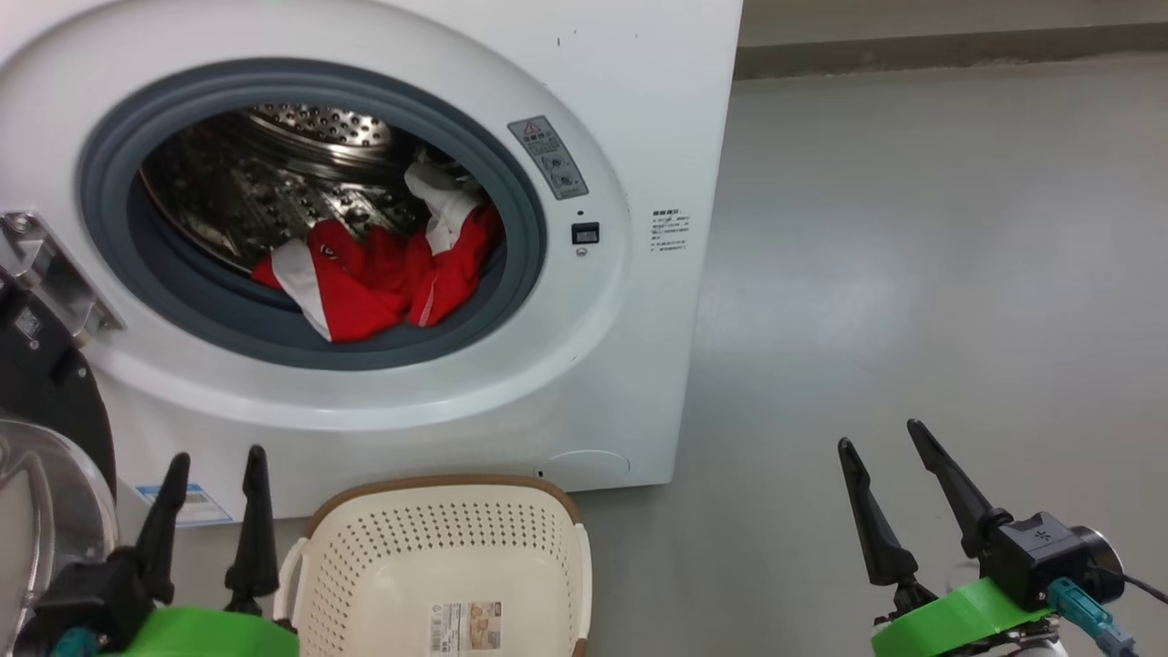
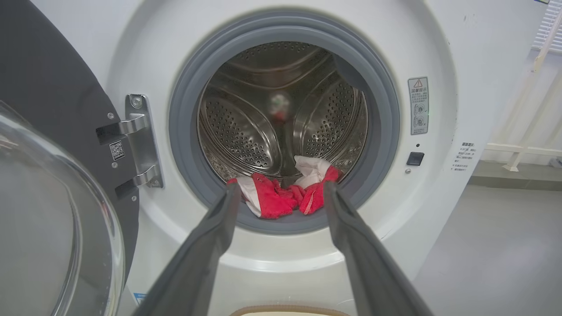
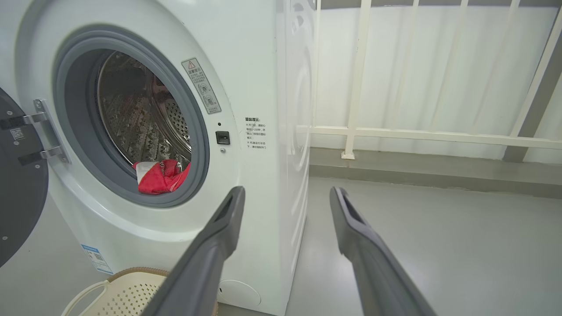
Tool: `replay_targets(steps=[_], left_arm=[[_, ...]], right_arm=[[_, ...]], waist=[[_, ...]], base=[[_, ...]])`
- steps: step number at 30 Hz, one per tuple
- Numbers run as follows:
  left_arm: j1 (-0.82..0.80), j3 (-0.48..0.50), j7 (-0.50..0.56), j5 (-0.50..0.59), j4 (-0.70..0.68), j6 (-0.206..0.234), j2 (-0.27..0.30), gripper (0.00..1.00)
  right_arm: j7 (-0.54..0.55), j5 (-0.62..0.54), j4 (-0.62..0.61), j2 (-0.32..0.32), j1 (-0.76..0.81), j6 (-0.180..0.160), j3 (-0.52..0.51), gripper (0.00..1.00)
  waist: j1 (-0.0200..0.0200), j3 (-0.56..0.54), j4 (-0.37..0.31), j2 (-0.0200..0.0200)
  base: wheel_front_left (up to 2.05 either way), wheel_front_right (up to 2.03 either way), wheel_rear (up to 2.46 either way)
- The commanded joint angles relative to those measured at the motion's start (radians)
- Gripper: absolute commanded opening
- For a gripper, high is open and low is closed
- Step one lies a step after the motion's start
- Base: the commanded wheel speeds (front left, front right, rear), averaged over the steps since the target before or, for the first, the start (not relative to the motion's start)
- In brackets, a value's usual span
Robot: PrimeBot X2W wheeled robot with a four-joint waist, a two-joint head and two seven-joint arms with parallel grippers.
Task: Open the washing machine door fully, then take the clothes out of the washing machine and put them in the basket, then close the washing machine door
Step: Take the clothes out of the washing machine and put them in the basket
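The white washing machine (image 1: 630, 119) stands with its door (image 1: 46, 429) swung wide to the left; the door's glass bowl (image 2: 48, 228) bulges at the left of the left wrist view. Red and white clothes (image 1: 374, 274) lie at the drum's front lip, also seen as clothes (image 2: 281, 197) and clothes (image 3: 160, 175). The cream basket (image 1: 438, 557) sits on the floor below the opening, with nothing inside but a paper label. My left gripper (image 1: 214, 465) is open, left of the basket. My right gripper (image 1: 881, 438) is open over the floor, right of the machine.
Grey floor (image 1: 912, 274) stretches to the right of the machine. A white railing (image 3: 417, 131) with a pale curtain behind it runs along the far side. The door hinge (image 2: 136, 140) juts out at the opening's left.
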Motion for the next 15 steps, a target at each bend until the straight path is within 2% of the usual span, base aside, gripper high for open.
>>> replay_targets(steps=[1,7,15], left_arm=[[-0.062,0.038,-0.004,-0.004,-0.012,0.008,0.021,1.00],[-0.212,0.031,-0.014,-0.021,0.029,-0.011,0.024,1.00],[-0.410,0.027,-0.026,-0.046,0.159,-0.036,0.016,1.00]], right_arm=[[-0.006,-0.012,-0.035,-0.005,-0.064,0.006,0.023,1.00],[-0.006,-0.032,-0.065,-0.005,-0.123,0.006,0.038,1.00],[-0.006,-0.046,-0.102,-0.005,-0.194,0.006,0.046,1.00]], waist=[[0.0000,0.042,0.010,0.0000],[0.0000,0.150,0.020,0.0000],[0.0000,0.270,0.017,0.0000]], base=[[0.00,0.00,0.00],[0.00,0.00,0.00],[0.00,0.00,0.00]])
